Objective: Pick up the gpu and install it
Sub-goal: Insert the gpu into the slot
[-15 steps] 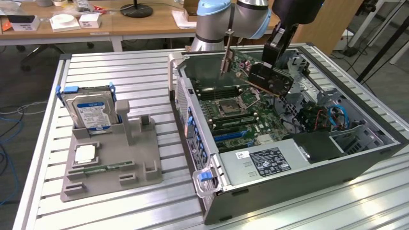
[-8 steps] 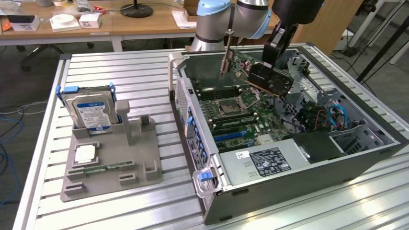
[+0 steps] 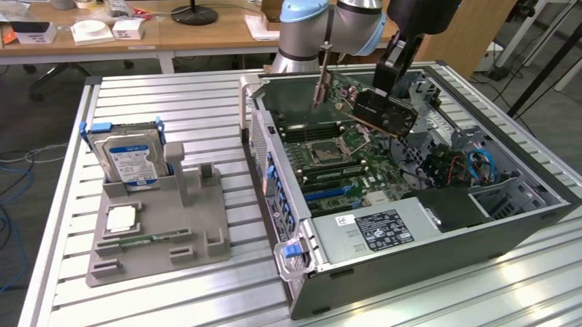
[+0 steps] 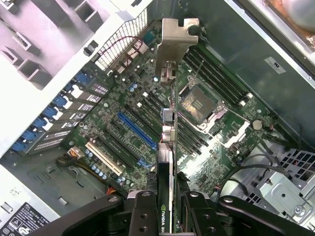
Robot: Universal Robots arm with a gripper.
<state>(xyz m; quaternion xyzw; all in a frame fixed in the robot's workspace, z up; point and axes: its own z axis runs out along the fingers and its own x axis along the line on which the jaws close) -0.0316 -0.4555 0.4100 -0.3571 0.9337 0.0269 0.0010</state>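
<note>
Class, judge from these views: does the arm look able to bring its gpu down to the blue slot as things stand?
Probably yes: the case is open on top, the tool holds the gpu above the board, and nothing stands over the blue slot.

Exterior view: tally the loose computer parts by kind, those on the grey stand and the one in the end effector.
hard drive: 1
processor: 1
memory stick: 1
gpu: 1
Total: 4
</note>
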